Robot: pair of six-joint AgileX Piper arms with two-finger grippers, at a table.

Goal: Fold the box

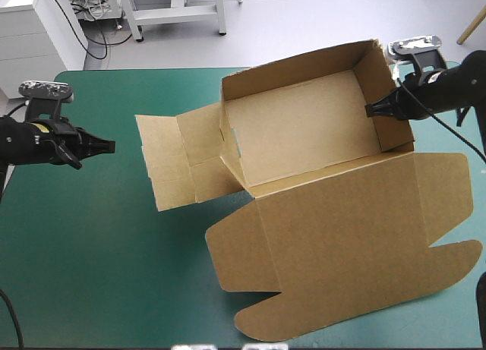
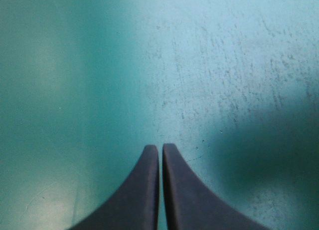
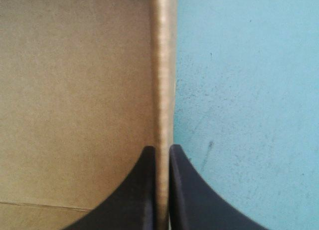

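box is an open tray on the teal-green cover, right gripper clamped on its right end wall, I'd guess to keep that upright, left gripper pinched together on nothing just off its untucked left flap

box: brown board, matt, finely fibrous, papery | cover: teal-green, matt, faintly speckled and scuffed | fingers: black, smooth, dull sheen, rubbery or plastic look
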